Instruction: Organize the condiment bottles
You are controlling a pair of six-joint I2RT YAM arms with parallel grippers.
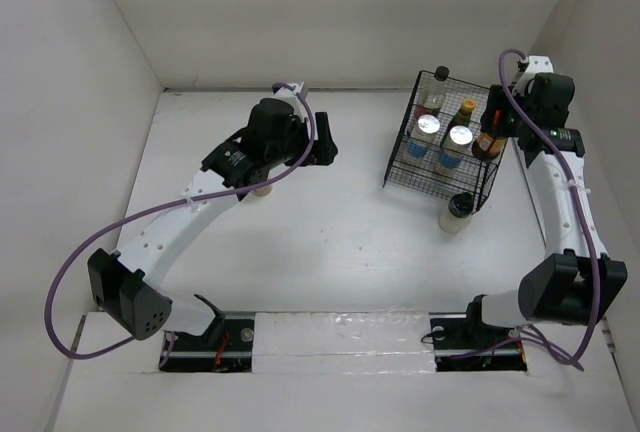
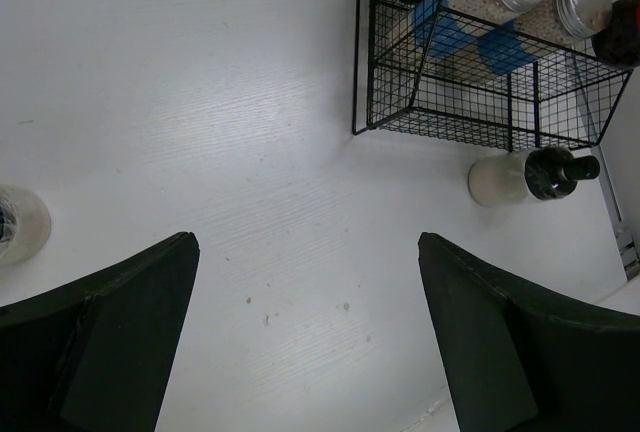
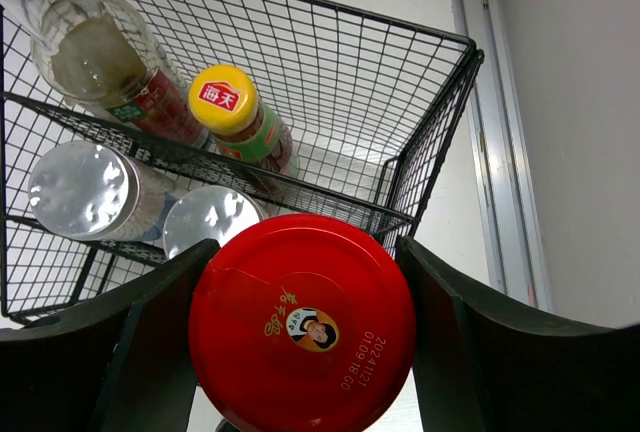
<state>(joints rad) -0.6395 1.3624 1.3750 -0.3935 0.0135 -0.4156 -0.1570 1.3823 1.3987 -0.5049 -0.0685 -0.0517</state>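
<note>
My right gripper (image 3: 300,337) is shut on the red-lidded dark jar (image 3: 300,322), one finger against each side of its lid, at the right edge of the black wire rack (image 1: 400,167). In the rack stand two silver-lidded bottles (image 3: 80,190) (image 3: 212,217), a yellow-capped sauce bottle (image 3: 222,100) and a tall clear bottle (image 3: 95,57). One pale dark-capped bottle (image 1: 456,210) stands on the table just in front of the rack. Another pale bottle (image 1: 262,190) sits under my left arm. My left gripper (image 2: 307,242) hangs open over bare table, left of the rack.
White walls close in the table at the back and on both sides. A metal rail (image 3: 500,132) runs along the right wall beside the rack. The purple cables (image 1: 100,242) loop off both arms.
</note>
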